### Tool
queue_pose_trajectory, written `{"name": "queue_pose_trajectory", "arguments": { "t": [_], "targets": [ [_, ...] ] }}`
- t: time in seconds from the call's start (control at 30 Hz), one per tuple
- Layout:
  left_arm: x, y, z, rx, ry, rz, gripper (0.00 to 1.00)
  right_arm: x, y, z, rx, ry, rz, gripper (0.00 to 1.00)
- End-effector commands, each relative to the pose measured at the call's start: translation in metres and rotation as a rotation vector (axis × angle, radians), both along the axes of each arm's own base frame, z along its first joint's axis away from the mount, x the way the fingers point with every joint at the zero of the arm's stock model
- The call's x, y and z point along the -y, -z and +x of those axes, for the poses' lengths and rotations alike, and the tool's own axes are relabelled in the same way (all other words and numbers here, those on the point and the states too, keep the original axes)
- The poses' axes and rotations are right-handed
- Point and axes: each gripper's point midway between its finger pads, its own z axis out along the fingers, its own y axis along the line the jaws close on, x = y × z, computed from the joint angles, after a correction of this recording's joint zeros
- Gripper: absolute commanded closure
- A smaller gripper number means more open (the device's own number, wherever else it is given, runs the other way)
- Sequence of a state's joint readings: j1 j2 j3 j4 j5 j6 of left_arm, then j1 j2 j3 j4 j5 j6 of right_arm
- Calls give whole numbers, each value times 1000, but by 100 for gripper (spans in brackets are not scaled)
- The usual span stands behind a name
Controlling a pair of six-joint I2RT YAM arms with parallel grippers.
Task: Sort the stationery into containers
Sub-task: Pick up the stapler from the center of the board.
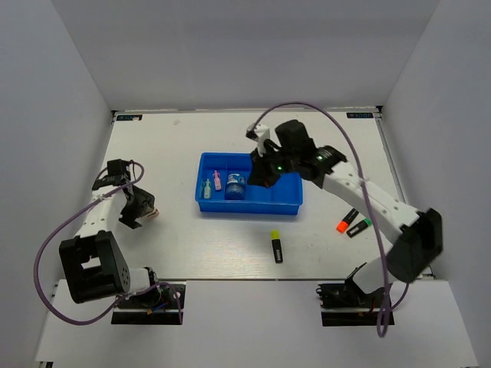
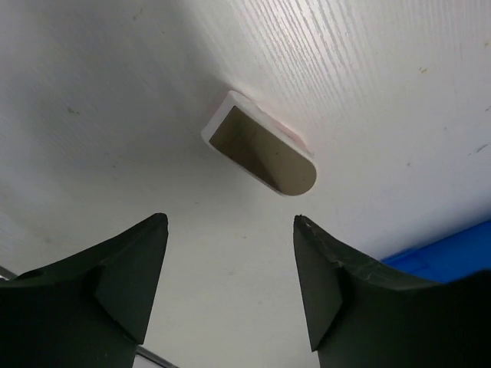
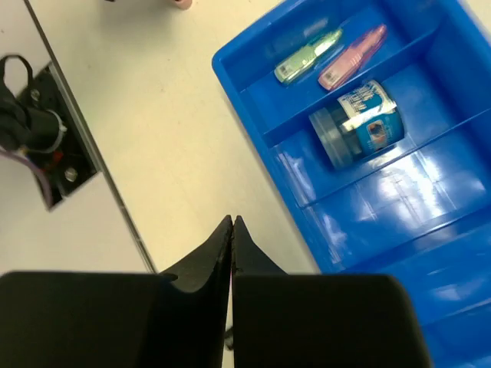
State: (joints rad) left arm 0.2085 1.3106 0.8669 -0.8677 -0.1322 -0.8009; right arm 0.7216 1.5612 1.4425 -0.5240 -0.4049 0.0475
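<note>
The blue tray (image 1: 249, 207) lies mid-table. It holds a pale-green pen (image 1: 206, 188), a pink pen (image 1: 218, 180) and a clear jar with a blue-white label (image 1: 236, 185). My right gripper (image 1: 265, 176) hovers over the tray's right half, shut and empty. In the right wrist view its tips (image 3: 232, 222) are pressed together, with the tray (image 3: 284, 169), green pen (image 3: 308, 56), pink pen (image 3: 353, 56) and jar (image 3: 357, 124) below. My left gripper (image 1: 140, 210) is open just short of the white piece (image 1: 153, 214), which lies beyond the tips (image 2: 230, 230) in the left wrist view (image 2: 259, 144).
A yellow-capped highlighter (image 1: 276, 245) lies in front of the tray. Orange-capped (image 1: 345, 221) and green-capped (image 1: 359, 226) highlighters lie at the right beside my right arm. A corner of the tray (image 2: 453, 249) shows in the left wrist view. White walls enclose the table.
</note>
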Motion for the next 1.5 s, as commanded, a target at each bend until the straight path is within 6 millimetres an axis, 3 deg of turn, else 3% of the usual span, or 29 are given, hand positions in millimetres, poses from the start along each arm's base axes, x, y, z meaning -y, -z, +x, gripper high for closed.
{"name": "queue_pose_trajectory", "arguments": {
  "t": [0.0,0.03,0.07,0.1,0.17,0.4,0.53,0.63,0.67,0.7,0.83,0.87,0.93,0.97,1.07,1.1,1.13,1.17,1.2,1.23,1.27,1.33,1.37,1.4,1.43,1.47],
  "targets": [
    [7,-5,14,79,-189,-84,24,12,-12,-4,219,-110,52,100],
    [8,-1,16,101,-300,-111,22,18,-3,-8,225,-118,33,99],
    [6,0,17,112,-335,-109,20,25,-13,-12,257,-115,48,98],
    [5,2,22,127,-388,-124,19,32,3,-19,239,-128,18,97],
    [7,7,23,102,-461,-126,18,40,6,-25,244,-130,10,95],
    [-6,16,44,100,-547,-78,15,65,20,-45,223,-126,-3,95],
    [-12,24,46,43,-558,-38,17,74,24,-55,214,-125,0,95],
    [-13,34,47,33,-564,-37,28,82,26,-58,213,-113,-5,95],
    [-10,37,48,34,-554,-43,45,84,27,-57,213,-104,-7,95],
    [-9,38,47,30,-547,-46,54,87,30,-58,214,-102,-16,95],
    [0,41,46,47,-480,-60,73,99,31,-56,235,-62,-37,92],
    [2,40,45,53,-462,-64,83,101,33,-56,234,-58,-42,90],
    [8,37,45,71,-393,-85,93,107,33,-55,234,-36,-50,89],
    [14,33,48,87,-367,-114,98,108,33,-55,241,-32,-57,85],
    [36,-6,69,214,-199,-172,100,123,37,-45,274,32,-118,34],
    [53,-17,73,238,-120,-187,100,128,41,-42,276,53,-141,21],
    [59,-43,86,298,-26,-164,100,141,48,-30,298,125,-210,17],
    [66,-65,91,356,27,-162,100,147,53,-25,299,153,-241,21],
    [92,-75,91,372,145,-158,100,152,56,-22,307,175,-260,63],
    [100,-99,100,434,191,-152,100,167,61,-12,320,256,-326,91],
    [120,-119,107,484,290,-151,100,176,65,-7,322,298,-358,100],
    [155,-155,121,577,429,-166,100,191,71,2,322,377,-423,100],
    [184,-156,119,575,560,-198,100,198,75,5,315,407,-445,100],
    [198,-160,129,577,602,-209,100,206,74,10,323,464,-458,100],
    [234,-179,126,615,702,-250,100,216,76,14,322,513,-483,100],
    [249,-195,131,652,765,-253,100,222,76,19,322,551,-494,100]
  ]
}}
